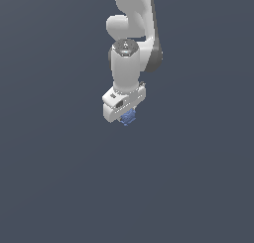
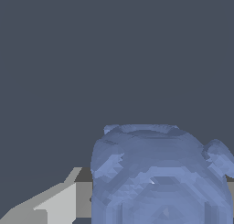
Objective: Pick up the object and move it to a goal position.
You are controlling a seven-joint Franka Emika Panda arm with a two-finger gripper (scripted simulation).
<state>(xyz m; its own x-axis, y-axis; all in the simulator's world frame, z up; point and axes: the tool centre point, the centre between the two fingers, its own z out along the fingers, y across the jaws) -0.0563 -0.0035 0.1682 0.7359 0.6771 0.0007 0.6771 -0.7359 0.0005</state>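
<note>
Blue and faceted, the object (image 2: 160, 177) is filling the lower right of the wrist view, so close to the lens that its bumpy surface and two small knobs at its upper corners are showing plainly; a pale finger (image 2: 55, 205) is lying just beside it in the lower left corner, touching or nearly touching its side. That closeness suggests the block is sitting right between the jaws, which appear to be pinching it, though the second finger is hidden. In the exterior view, a little above the frame's centre, the white gripper (image 1: 127, 115) is pointing downward with the blue object (image 1: 128, 116) peeking out beneath its body, much narrower than the hand itself. Behind and above, the Panda arm (image 1: 130, 63) is rising toward the top edge of the frame. Nothing but flat grey-blue background is surrounding them, with no visible surface or goal marker, so whether the block is lifted or resting cannot be told. Holding it deep between the fingers is probably guarding against slip during the carry.
</note>
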